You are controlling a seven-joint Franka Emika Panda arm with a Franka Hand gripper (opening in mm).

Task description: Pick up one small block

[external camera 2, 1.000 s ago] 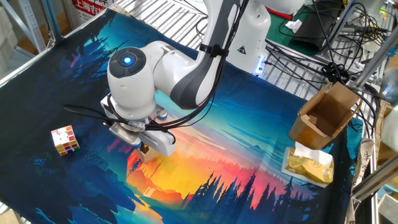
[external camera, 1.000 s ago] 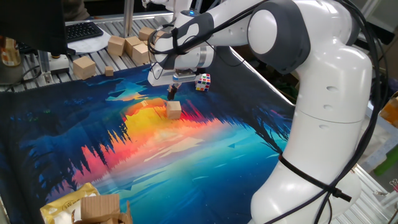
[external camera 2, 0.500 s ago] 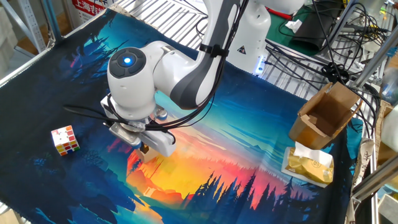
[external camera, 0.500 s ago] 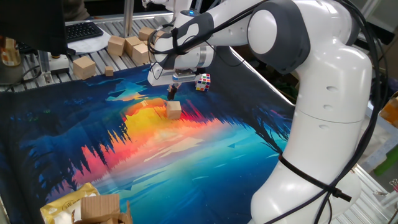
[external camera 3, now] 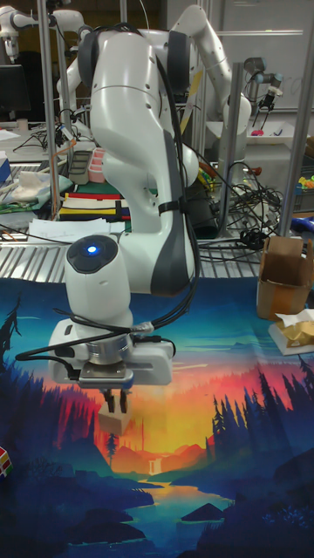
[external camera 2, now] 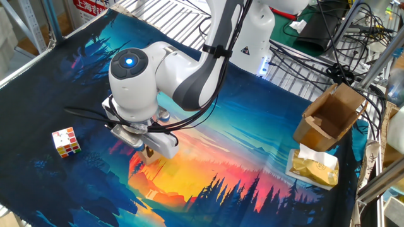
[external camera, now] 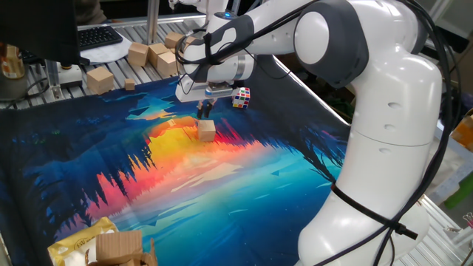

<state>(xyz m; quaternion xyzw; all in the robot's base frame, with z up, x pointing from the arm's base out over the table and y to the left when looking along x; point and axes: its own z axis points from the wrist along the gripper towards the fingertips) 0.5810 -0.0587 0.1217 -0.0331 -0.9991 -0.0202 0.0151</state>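
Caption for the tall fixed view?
Gripper poised just above the small block on the sunset mat.

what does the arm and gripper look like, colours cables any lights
The arm has glossy white rounded shells with dark grey joint bands. A blue light glows on the wrist. Black cables run along it. The gripper has a white-grey body and short dark fingers.
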